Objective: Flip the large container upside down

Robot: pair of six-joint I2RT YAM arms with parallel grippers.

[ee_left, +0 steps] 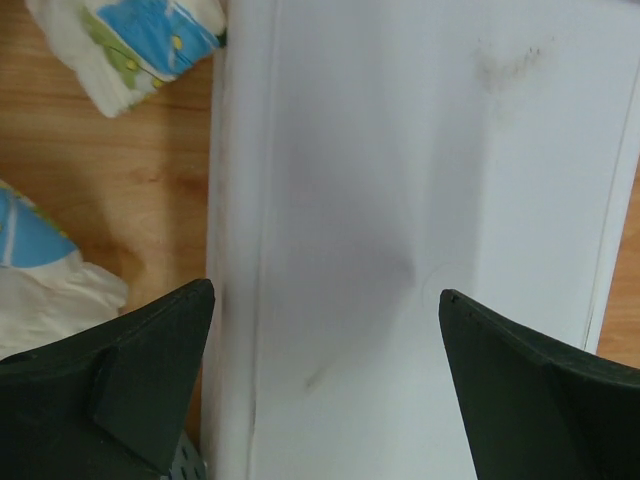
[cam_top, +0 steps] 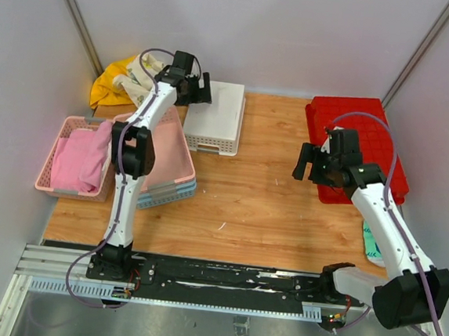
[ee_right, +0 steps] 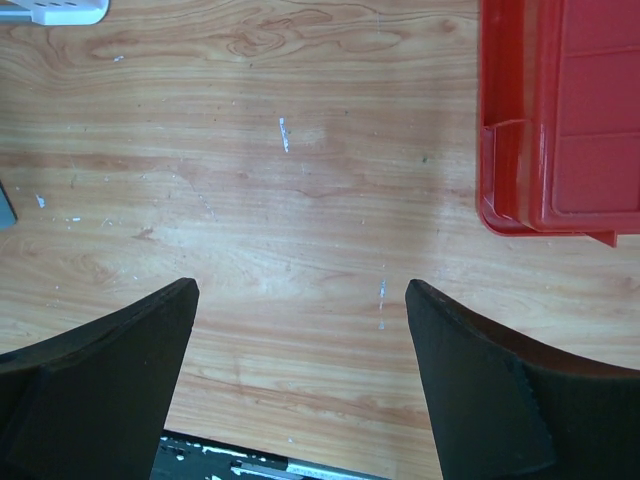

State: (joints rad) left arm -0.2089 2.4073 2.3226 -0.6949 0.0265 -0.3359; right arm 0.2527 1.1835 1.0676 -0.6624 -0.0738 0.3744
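The large red container [cam_top: 370,122] lies at the back right of the table with its grid-ribbed underside facing up. In the right wrist view its near-left corner [ee_right: 570,110] shows at the upper right. My right gripper [cam_top: 305,161] is open and empty, just left of that corner and above bare wood [ee_right: 300,290]. My left gripper [cam_top: 202,90] is open and empty at the back centre. It hovers over the left edge of a white basket [cam_top: 217,116], whose flat white surface fills the left wrist view [ee_left: 420,200] between the open fingers [ee_left: 325,290].
A pink basket with a pink cloth [cam_top: 76,159] stands at the left. Another pink basket stacked on a blue one [cam_top: 169,171] is beside it. A yellow bag [cam_top: 110,83] and a printed white cloth [ee_left: 140,45] lie at the back left. A rail [cam_top: 223,278] runs along the near edge.
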